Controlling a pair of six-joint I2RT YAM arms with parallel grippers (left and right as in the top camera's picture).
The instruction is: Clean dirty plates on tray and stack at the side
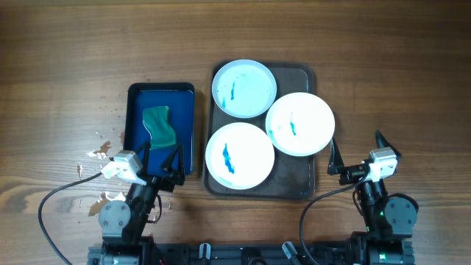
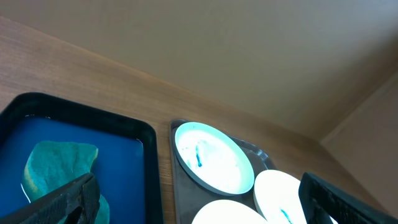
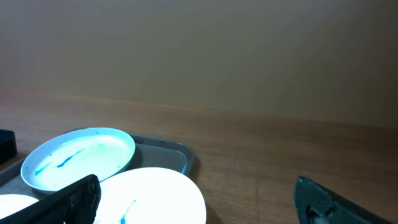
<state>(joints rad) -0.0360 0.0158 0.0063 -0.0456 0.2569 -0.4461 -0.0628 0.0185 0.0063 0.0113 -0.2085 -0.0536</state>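
Note:
Three white plates smeared with blue lie on the dark tray (image 1: 307,177): one at the back (image 1: 243,87), one at the right (image 1: 300,123), one at the front left (image 1: 239,155). My left gripper (image 1: 156,157) is open and empty, near the front edge of the blue tray, left of the plates. My right gripper (image 1: 359,150) is open and empty, just right of the dark tray. The left wrist view shows the back plate (image 2: 212,157) and parts of the other two between its fingers (image 2: 199,205). The right wrist view shows the back plate (image 3: 79,157) and the right plate (image 3: 152,193) by its fingers (image 3: 196,202).
A smaller glossy blue tray (image 1: 184,125) stands left of the dark tray and holds a teal sponge (image 1: 160,126), which also shows in the left wrist view (image 2: 59,167). White flecks (image 1: 99,153) mark the wooden table near the left arm.

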